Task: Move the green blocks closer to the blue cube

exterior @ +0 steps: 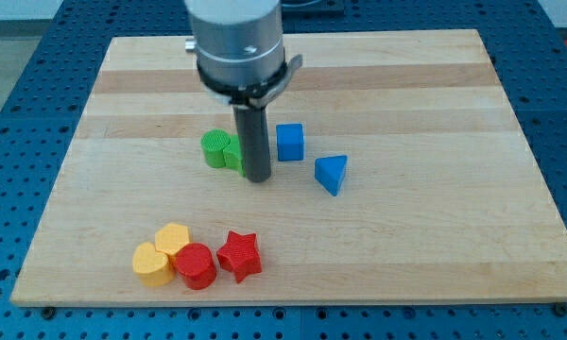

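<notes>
A blue cube (290, 142) sits near the board's middle. Two green blocks lie just to its left: a round green block (215, 148) and a second green block (233, 155) partly hidden behind the rod. My tip (257, 178) rests on the board right beside the second green block, on its right, and below-left of the blue cube. A blue triangular block (331, 174) lies to the lower right of the cube.
At the view's lower left sits a cluster: a yellow heart block, a yellow hexagon block, a red round block (197, 265) and a red star (239, 255). The wooden board (406, 246) lies on a blue perforated table.
</notes>
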You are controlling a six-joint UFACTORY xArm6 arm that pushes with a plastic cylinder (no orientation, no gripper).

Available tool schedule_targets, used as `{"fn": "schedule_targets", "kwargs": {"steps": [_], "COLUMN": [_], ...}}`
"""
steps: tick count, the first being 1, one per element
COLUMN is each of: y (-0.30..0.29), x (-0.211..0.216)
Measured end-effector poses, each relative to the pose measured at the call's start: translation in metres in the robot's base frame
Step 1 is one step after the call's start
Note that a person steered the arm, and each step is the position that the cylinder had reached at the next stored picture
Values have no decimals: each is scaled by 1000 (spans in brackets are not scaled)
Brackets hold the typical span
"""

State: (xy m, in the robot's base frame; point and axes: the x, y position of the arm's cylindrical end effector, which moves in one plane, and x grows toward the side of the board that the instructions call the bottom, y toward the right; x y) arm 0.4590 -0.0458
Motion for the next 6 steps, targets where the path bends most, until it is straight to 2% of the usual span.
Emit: {"fn": "schedule_targets", "kwargs": {"steps": [1, 3, 4, 5, 6], "y": [-19, -158, -157, -123, -55], "x": [9, -13, -48, -63, -36]}}
